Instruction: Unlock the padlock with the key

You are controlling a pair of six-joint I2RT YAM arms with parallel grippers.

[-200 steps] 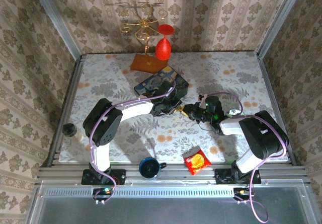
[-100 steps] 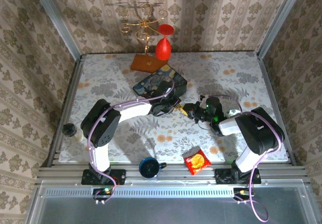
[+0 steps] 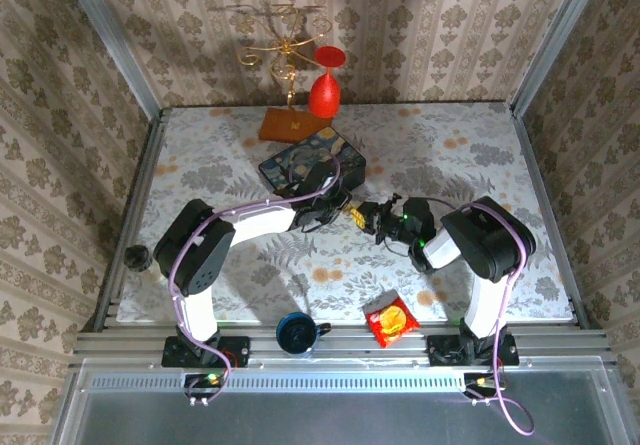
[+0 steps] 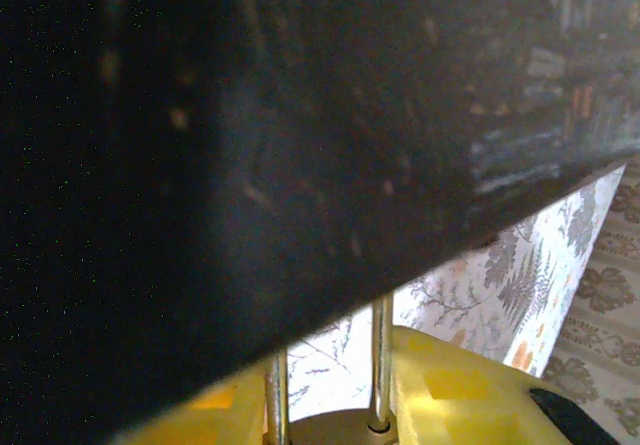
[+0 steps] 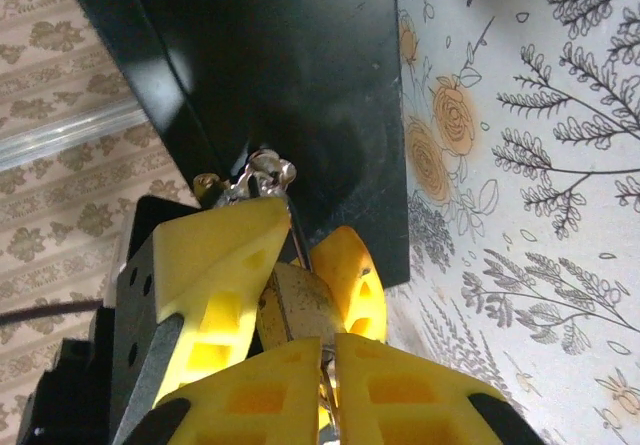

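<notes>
Top view: both arms meet mid-frame just below the dark-blue box (image 3: 300, 162). Too small there to read either grip.

Left wrist cam: left gripper (image 4: 335, 407) at bottom centre with its yellow pads either side of the padlock, pinching it. The two thin silver shackle (image 4: 381, 360) rods run up to the box edge, and the box blacks out the upper left of the frame.

Right wrist cam gives the other side: the pale brass padlock (image 5: 295, 310) body sits between the left arm's yellow fingers, directly under the box's silver clasp (image 5: 262, 173). Right gripper (image 5: 327, 365) is at the bottom edge, pads nearly together with a narrow slit and a thin metal sliver in it. Can't tell if that's the key, or whether they're actually gripping it.

Vs a second ago (top view): box has slid toward upper left, the gripper meeting point has moved left with it, and the right arm's elbow has pulled in from the right edge toward centre.
</notes>
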